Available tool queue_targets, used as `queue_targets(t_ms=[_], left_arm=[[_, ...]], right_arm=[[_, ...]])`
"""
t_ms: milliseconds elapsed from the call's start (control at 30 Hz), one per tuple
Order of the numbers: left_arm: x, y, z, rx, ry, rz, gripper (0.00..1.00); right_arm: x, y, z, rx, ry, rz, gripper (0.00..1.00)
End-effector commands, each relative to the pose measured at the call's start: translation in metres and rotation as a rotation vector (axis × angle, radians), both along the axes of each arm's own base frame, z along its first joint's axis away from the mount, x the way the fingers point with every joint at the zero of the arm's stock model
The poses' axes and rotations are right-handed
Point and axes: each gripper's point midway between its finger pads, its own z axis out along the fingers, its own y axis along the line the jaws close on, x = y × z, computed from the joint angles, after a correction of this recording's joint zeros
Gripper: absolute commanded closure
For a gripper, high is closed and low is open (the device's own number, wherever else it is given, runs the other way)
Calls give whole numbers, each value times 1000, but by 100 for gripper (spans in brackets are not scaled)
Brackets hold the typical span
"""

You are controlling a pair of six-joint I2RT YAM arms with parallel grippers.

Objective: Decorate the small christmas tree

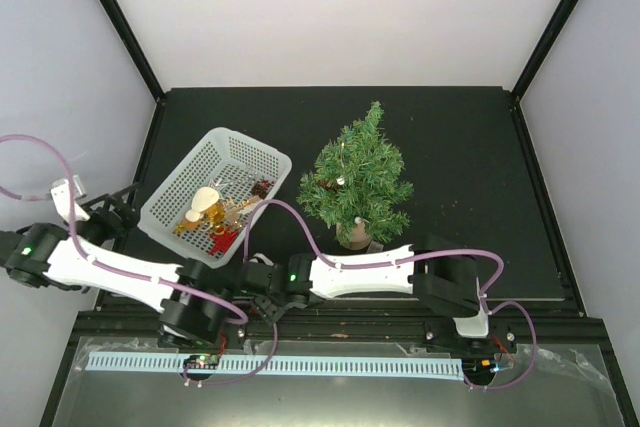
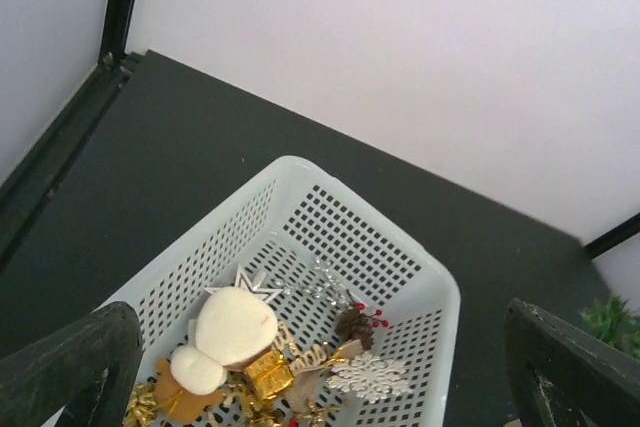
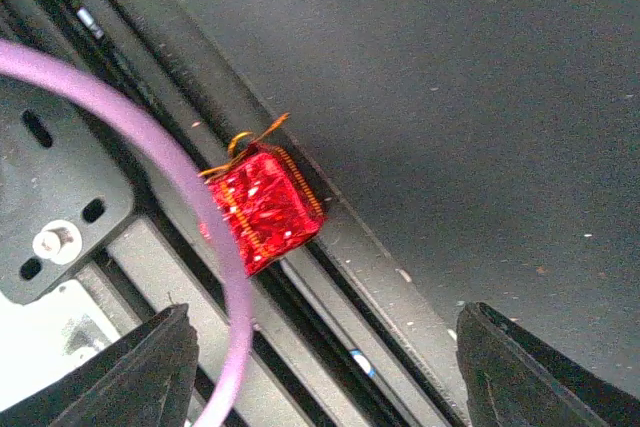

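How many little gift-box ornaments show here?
2: a gold gift box in the basket, a red gift box at the black mat's edge. Others may hide in the basket.

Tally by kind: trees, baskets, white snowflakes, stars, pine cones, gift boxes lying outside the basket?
small christmas tree: 1
white basket: 1
white snowflake: 1
silver star: 1
pine cone: 1
red gift box, outside basket: 1
Total: 6

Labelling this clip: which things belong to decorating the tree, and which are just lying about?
For the job: small christmas tree; white basket of ornaments; red gift-box ornament.
Lying about: purple cable; white slotted strip.
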Motion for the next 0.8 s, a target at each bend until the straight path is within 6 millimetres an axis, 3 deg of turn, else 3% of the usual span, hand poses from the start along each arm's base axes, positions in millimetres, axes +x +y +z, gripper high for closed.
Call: queue_targets(t_ms=[0,233,400,767], left_arm=[[0,3,15,-51,-104,-20,2],[-5,-20,30,206,-120,-52,2],[-5,-21,41,218,-132,-50,1],[-1,-21,58,232,-158,-82,1]], right_arm=[[15,4,10,41,-42,-64,29],[28,1,-7,-9,-77,-95,31],[36,-1,-21,-53,-84,-104,34],[13,-6,-40,-86,-3,7,34]])
